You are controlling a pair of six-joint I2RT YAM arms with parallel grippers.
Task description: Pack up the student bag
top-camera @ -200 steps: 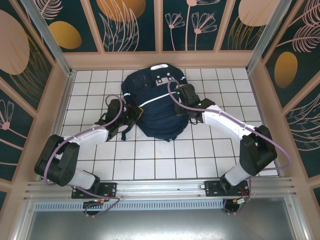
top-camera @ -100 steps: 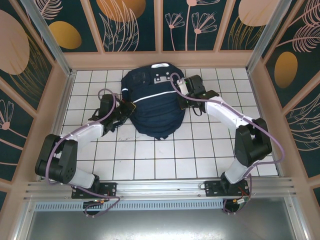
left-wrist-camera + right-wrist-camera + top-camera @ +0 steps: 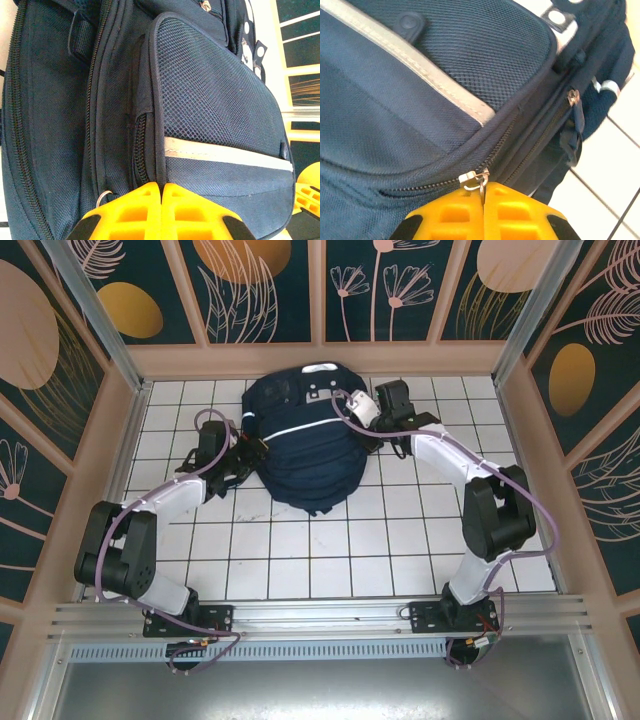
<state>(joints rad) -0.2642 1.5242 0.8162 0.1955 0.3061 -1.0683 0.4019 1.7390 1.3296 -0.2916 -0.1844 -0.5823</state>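
The student bag (image 3: 308,445), a dark navy backpack with a white reflective stripe, lies at the back middle of the tiled floor. My left gripper (image 3: 253,448) is at its left side, shut on the piped fabric seam of the front pocket (image 3: 161,172) beside a zipper. My right gripper (image 3: 362,430) is at the bag's upper right side, shut on a metal zipper pull (image 3: 481,184) of a zipper running round the pocket. In the left wrist view a small metal ring (image 3: 103,196) shows just left of my yellow fingers (image 3: 135,212).
Wooden walls (image 3: 320,358) with patterned panels close in the back and both sides. White tiled floor (image 3: 330,550) stretches between the bag and the arm bases. A metal rail (image 3: 320,615) runs along the near edge.
Both arms have moved toward the back, dragging the bag with them. The right gripper travelled up along the bag's right side toward its top.
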